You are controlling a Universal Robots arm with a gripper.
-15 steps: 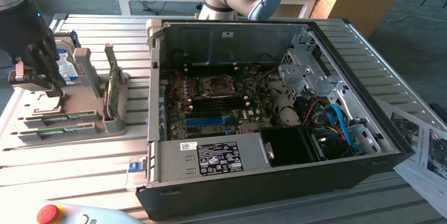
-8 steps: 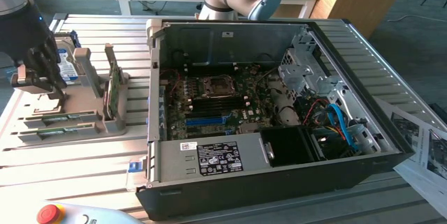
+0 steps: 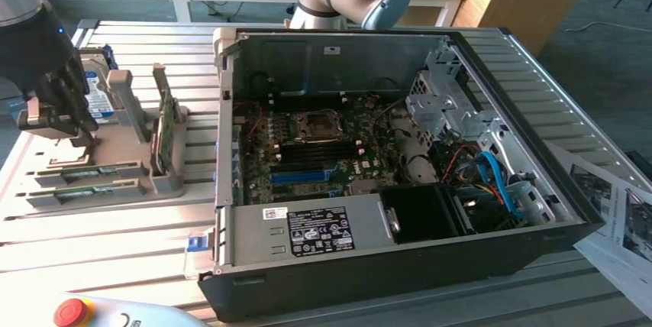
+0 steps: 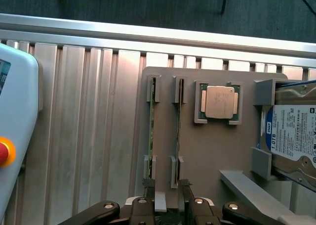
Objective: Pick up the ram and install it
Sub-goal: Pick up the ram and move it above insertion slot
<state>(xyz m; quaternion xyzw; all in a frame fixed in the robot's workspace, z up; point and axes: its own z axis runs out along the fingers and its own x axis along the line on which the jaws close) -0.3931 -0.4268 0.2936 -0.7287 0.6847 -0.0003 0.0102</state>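
On the grey holder beside the computer case: the ram, on edge in its slots, with a second stick just beside it. Gripper above one end, jaws partly apart, holding nothing. Advised: centre on one stick alone, descend straight, pinch the flat faces.

Slatted metal table carries it all: grey holder tray on the exterior view's left, open computer case just beside it. Pendant at the near edge, printed sheets far right.
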